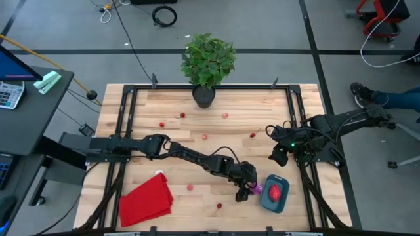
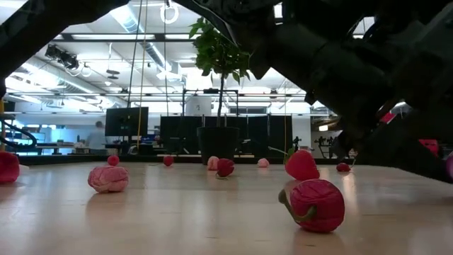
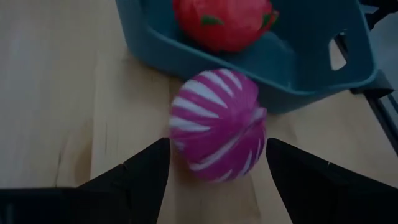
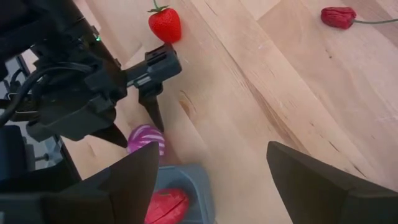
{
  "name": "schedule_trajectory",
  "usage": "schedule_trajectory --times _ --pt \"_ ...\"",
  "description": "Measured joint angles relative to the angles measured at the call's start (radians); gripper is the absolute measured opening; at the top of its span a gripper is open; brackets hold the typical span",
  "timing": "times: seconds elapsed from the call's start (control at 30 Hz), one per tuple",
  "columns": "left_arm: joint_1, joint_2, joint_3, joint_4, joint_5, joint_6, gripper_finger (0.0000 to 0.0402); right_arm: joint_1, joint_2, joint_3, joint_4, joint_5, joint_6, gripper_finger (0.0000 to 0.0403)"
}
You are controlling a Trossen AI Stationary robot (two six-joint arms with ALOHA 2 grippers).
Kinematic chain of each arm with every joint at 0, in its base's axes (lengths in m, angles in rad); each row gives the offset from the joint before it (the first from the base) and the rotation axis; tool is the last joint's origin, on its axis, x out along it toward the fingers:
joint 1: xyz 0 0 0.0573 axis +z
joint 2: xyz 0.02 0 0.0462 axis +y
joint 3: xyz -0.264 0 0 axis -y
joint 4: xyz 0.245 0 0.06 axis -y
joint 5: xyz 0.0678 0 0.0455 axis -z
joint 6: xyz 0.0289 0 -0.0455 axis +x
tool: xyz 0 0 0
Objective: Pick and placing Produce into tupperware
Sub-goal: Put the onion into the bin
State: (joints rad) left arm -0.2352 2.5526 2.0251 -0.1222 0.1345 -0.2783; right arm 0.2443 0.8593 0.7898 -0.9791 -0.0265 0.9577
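Note:
The purple-and-white striped piece (image 3: 217, 124) sits between the fingers of my left gripper (image 3: 217, 146), right beside the teal tub (image 3: 292, 68), outside its near wall. One red fruit (image 3: 221, 22) lies in the tub. From above, my left gripper (image 1: 246, 190) is at the tub's (image 1: 274, 194) left side. The right wrist view shows the striped piece (image 4: 147, 138) at the left fingertips. My right gripper (image 4: 212, 146) is open and hovers farther back over the table's right part (image 1: 281, 156). Small red and pink pieces, such as one (image 1: 205, 137), lie scattered on the table. My left gripper is closing on the striped piece across its round middle (image 3: 180, 134), one finger (image 3: 146, 171) on each side, only at their free ends. The fingers come slanting down from the table's left. Whether the piece is lifted or rests on the wood I cannot tell.
A red cloth (image 1: 146, 200) lies near the front left. A black plant pot (image 1: 205, 96) stands at the far edge. A strawberry (image 4: 165, 25) and a stemmed red piece (image 4: 339, 17) lie near the left gripper. In the low view a round pinkish-red piece (image 2: 315, 205) lies nearest.

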Motion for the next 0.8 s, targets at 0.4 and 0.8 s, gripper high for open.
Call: schedule_trajectory --times 0.4,0.8 --pt "0.001 0.002 0.0 0.0 0.0 0.0 0.0214 0.0 0.0 0.0 0.0 0.0 0.0 0.0307" --pt "0.001 -0.001 0.0 0.12 0.0 -0.032 0.0199 0.0 0.0 0.0 0.0 0.0 0.0 0.0307"
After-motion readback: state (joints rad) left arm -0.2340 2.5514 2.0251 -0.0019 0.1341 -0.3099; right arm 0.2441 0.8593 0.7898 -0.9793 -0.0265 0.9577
